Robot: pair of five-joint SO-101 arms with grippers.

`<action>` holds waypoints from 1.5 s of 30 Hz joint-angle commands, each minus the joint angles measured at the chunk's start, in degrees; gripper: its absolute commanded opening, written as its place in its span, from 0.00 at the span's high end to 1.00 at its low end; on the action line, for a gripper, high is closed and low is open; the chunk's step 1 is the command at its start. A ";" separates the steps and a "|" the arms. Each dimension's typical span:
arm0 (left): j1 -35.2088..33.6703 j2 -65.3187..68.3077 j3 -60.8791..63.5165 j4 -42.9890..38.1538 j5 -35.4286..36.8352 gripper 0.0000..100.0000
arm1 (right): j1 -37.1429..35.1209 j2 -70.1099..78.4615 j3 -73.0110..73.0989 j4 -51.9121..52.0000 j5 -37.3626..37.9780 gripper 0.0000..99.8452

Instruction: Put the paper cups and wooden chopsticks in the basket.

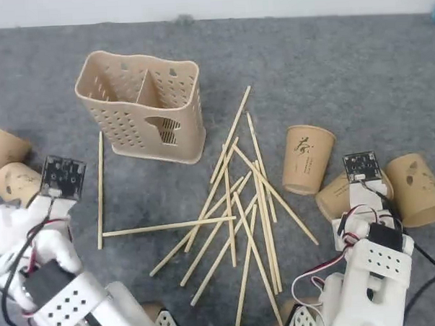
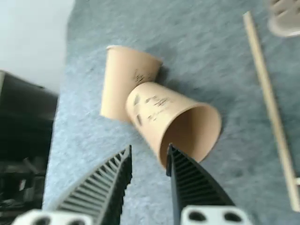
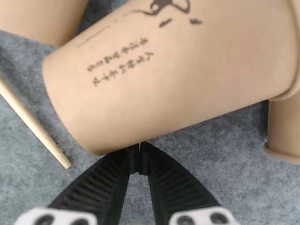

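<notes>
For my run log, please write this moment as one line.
left tool: open, at tipped cup rim | right tool: shut, beside printed cup | chopsticks: scattered on table | basket: upright

basket (image 1: 140,130): tan, perforated, upright | chopsticks (image 1: 229,206): scattered beside it | paper cups (image 1: 308,163): lying on sides

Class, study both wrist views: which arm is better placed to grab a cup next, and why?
Left, probably. The left pincer is open at the rim of a cup. The right pincer is shut against the side of another cup and must open first.
</notes>
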 commanded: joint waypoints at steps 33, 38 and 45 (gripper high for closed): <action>0.70 -2.29 22.46 -33.41 -4.40 0.88 | 1.27 -1.71 -0.26 0.48 0.70 0.98; 0.53 5.80 20.35 -38.24 -4.31 0.88 | 1.27 -1.71 -0.26 0.48 0.62 0.98; -0.53 33.58 5.58 -41.14 -4.40 0.88 | 1.27 -1.71 -0.26 0.48 0.62 0.98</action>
